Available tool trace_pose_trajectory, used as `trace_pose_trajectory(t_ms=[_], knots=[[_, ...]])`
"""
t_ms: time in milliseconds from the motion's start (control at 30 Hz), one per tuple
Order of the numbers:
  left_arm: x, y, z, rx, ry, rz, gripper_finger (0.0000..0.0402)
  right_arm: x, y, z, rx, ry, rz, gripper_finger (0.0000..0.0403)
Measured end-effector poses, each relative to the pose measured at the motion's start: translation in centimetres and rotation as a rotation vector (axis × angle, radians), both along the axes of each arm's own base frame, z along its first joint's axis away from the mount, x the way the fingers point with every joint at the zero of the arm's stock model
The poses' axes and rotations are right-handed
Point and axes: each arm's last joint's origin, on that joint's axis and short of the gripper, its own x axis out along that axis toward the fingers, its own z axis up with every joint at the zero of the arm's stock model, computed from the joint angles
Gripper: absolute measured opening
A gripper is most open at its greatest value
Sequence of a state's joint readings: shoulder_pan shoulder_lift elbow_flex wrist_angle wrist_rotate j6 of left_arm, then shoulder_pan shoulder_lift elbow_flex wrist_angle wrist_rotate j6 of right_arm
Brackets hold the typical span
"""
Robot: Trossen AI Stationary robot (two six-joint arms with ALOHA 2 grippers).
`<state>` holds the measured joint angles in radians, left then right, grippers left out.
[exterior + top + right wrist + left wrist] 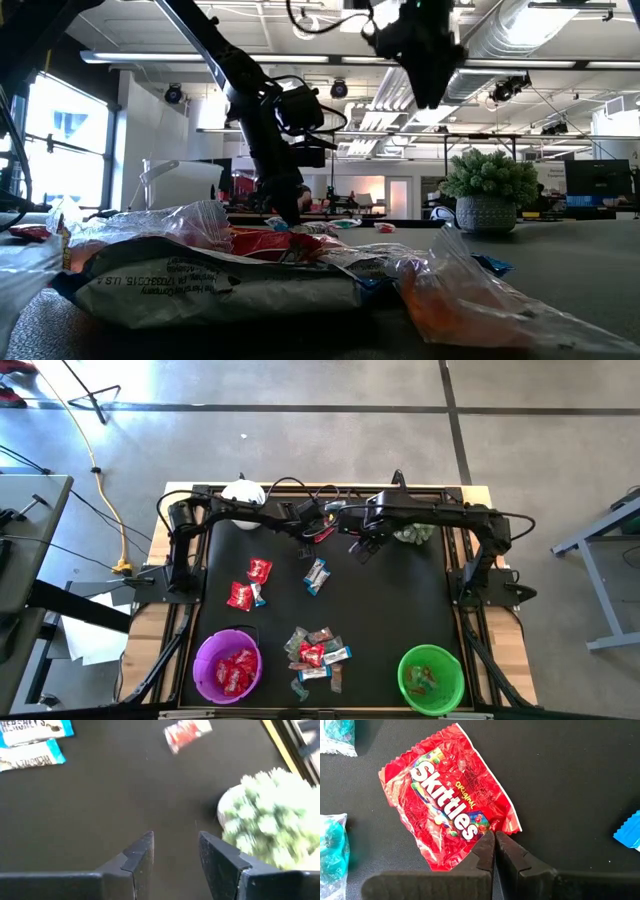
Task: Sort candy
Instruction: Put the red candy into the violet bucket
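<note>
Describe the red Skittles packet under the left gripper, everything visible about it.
The Skittles packet is a small shiny red wrapper, crinkled like foil or plastic, printed with white "Skittles" lettering, "Original" in yellow and coloured sweets. It lies flat and tilted on the black table, lettering up, ends crimped. The left gripper is shut on its edge near one corner. Pale blue wrapped sweets lie beside it, apart.

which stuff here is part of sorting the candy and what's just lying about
Part of the job:
- shiny red Skittles packet, left end effector shut at its corner
- loose pile of mixed wrapped candy
- blue-and-white mini bars
- purple bowl holding red packets
- green bowl

Just lying about:
- spiky pale green potted plant
- white round object
</note>
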<state>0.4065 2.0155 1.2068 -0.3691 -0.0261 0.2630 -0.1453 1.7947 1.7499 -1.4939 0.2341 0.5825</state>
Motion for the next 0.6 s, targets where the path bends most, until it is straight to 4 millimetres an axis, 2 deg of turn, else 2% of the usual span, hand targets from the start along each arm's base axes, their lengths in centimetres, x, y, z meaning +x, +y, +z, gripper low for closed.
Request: trace_pose_trajectory(t_ms=[367, 600], knots=[[0.0, 0.0, 0.0, -0.001, 0.001, 0.000, 0.0000, 2.1, -2.4, -7.2, -0.008, -0.196, 0.112, 0.0151], [0.0, 0.0, 0.0, 0.000, 0.001, -0.001, 0.0000, 2.2, -4.0, -11.4, -0.029, -0.351, 0.076, 0.0151]])
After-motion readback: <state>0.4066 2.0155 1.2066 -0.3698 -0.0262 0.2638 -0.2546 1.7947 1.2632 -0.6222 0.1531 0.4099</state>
